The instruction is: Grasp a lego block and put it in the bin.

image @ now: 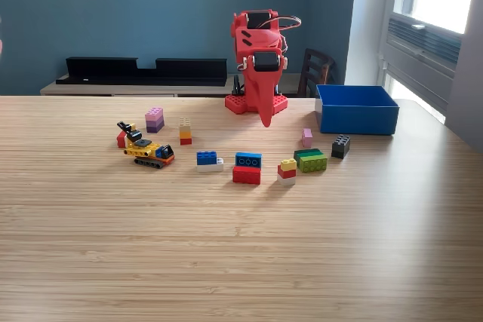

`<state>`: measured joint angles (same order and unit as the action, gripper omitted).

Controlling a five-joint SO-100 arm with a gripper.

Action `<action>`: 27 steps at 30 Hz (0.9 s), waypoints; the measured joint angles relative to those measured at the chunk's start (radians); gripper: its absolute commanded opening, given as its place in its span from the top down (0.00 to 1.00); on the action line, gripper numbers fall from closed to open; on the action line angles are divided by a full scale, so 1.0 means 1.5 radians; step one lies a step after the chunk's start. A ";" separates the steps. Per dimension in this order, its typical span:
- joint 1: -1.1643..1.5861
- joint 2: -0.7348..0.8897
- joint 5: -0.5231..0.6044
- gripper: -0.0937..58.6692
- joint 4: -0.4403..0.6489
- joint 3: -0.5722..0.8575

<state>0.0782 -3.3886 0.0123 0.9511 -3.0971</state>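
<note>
The red arm stands at the back of the table with its gripper (267, 121) pointing down, shut and holding nothing, above the tabletop behind the blocks. Several lego blocks lie in front of it: a blue-on-red stack (247, 168), a blue-on-white block (209, 161), a yellow-red-white stack (287, 171), a green block (311, 161), a pink block (307, 137) and a black block (340, 145). The blue bin (355, 109) sits at the exterior view's right, beside the arm's base.
On the exterior view's left are a small yellow lego vehicle (146, 149), a purple-pink stack (155, 119) and a thin yellow-red stack (185, 132). A dark chair (313, 70) stands behind the table. A wide stretch of wooden tabletop (241, 254) lies in front.
</note>
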 measured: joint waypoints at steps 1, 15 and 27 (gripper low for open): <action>0.005 0.000 0.000 1.00 0.005 0.007; 0.031 0.123 0.009 0.85 -0.004 0.151; 0.048 0.690 0.028 0.35 -0.004 0.463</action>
<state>0.1503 -2.3531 0.0537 0.9449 -2.4022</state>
